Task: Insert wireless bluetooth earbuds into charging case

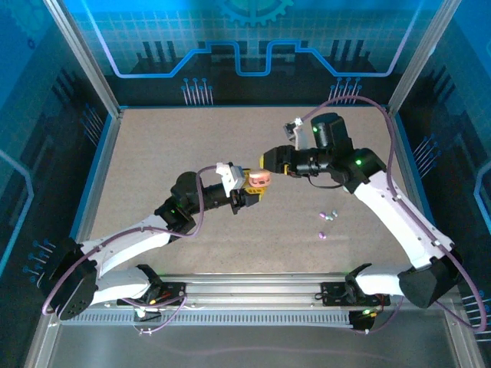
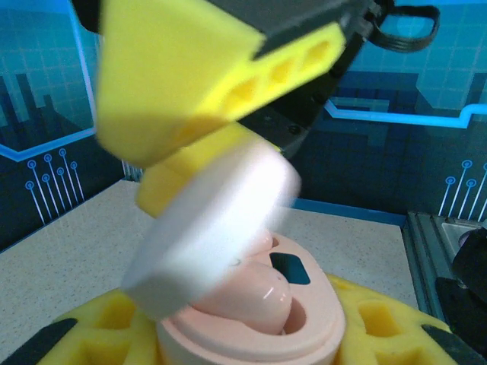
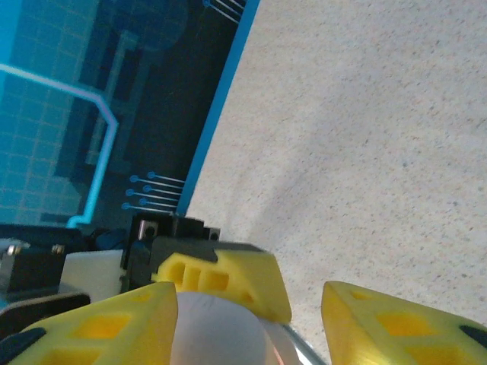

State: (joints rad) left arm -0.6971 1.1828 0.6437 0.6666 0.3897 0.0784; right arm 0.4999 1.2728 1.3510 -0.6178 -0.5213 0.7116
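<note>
Earbuds (image 1: pixel 327 216) are lying apart from the case (image 2: pixel 251 323) the left gripper (image 1: pixel 255 192) is clamping; the right gripper (image 1: pixel 269 162) is gaping at its lid (image 2: pixel 213 220), which risks dropping shut.

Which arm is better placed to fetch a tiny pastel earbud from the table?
Right. The tiny pastel earbuds lie on the speckled table beside the right arm, and the right gripper stands open. The left gripper is shut on the pink oval charging case.

arms (image 1: pixel 130 241): white shells, black joints | cables (image 1: pixel 201 203): purple | claw fingers (image 3: pixel 396 327): yellow, hollowed | status lights (image 1: pixel 357 162): green
</note>
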